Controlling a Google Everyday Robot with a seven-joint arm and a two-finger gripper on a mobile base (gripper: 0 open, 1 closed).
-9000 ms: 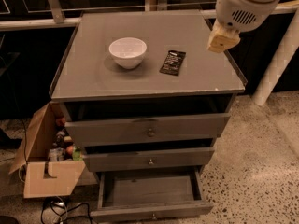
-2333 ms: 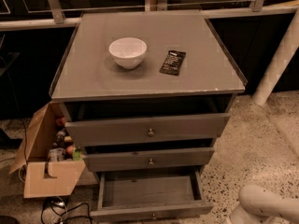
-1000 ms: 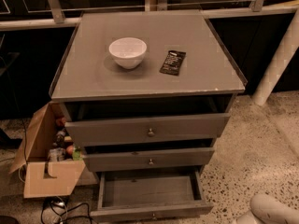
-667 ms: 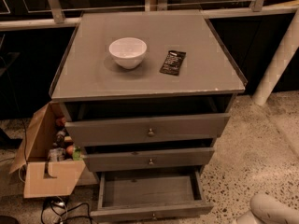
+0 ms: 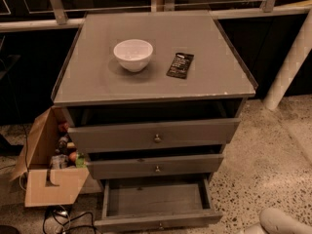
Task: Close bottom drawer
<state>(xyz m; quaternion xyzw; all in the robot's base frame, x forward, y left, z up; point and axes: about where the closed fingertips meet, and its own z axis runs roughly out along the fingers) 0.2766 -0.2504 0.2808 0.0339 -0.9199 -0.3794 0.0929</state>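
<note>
Since the arm came down from above the cabinet: the gripper (image 5: 280, 222) now sits low at the bottom-right corner of the view, over the speckled floor, to the right of the bottom drawer (image 5: 158, 222) and apart from it.
Gripper state: only a pale rounded part shows at the frame edge; wide or narrow, I cannot tell.
Shift in the last 2 s: the pale part has slid slightly toward the bottom edge.
Bottom drawer: lowest of 3, pulled well out with its bare inside showing, and its front stands forward of the other 2 fronts, just as it did 9 s ago.
Middle drawer (image 5: 156, 166): a little out, unchanged.
Top drawer (image 5: 155, 135): a little out, with a dark gap under the cabinet top (image 5: 97, 87), unchanged.
On top: white bowl (image 5: 133, 54) and dark packet (image 5: 180, 65), both where they were.
Left side: open cardboard box (image 5: 51, 189), not moved.
Meaning for the task: probably an approach at drawer height; nothing has been pushed yet, so the closing is all still to do.
Next need: probably contact on the front panel, then a straight push inward.
</note>
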